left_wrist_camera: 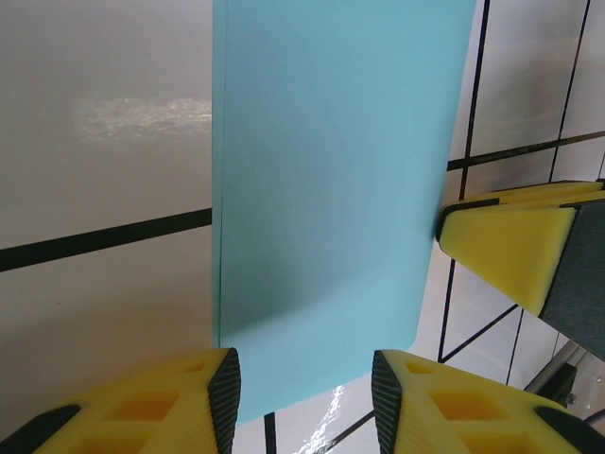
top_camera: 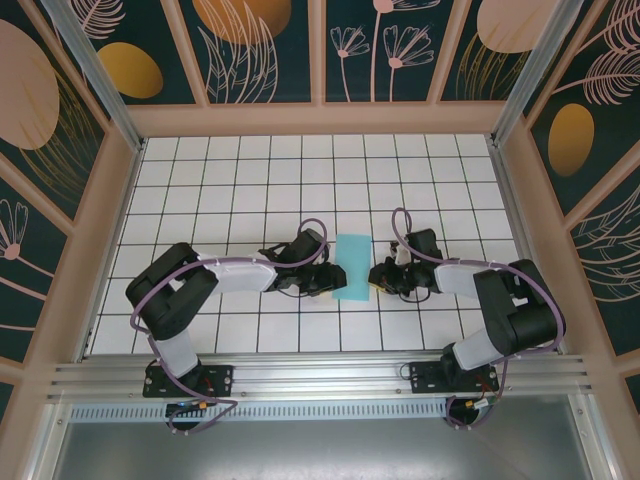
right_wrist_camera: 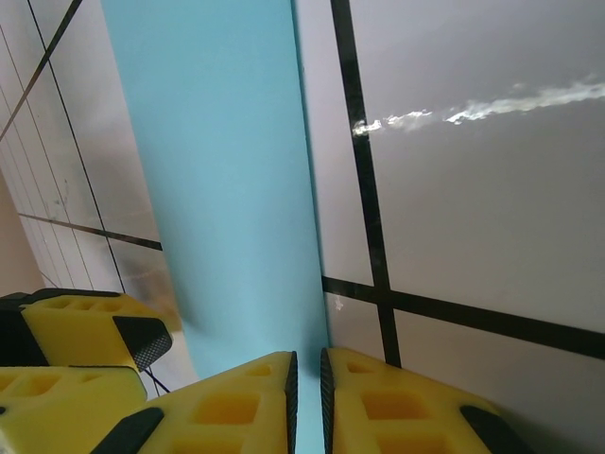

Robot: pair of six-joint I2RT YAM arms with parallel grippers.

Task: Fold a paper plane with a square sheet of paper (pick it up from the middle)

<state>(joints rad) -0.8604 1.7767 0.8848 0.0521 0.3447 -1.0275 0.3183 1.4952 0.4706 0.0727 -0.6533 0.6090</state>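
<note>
Since the white grid-tiled table (top_camera: 200,200) gives a hard, flat bed, the crease is best made by pressing down rather than lifting. At its middle lies the light turquoise paper sheet (top_camera: 352,265), a narrow rectangle, seemingly folded in half, flat between both arms. The left gripper (left_wrist_camera: 302,374) has its yellow fingers apart, astride the sheet's near end. The right gripper (right_wrist_camera: 307,378) has its fingers almost together at one long edge; whether they nip it I cannot tell. Keep the layers aligned and slide slowly.

White grid table (top_camera: 240,170), seemingly floral panels (top_camera: 265,50)
</note>
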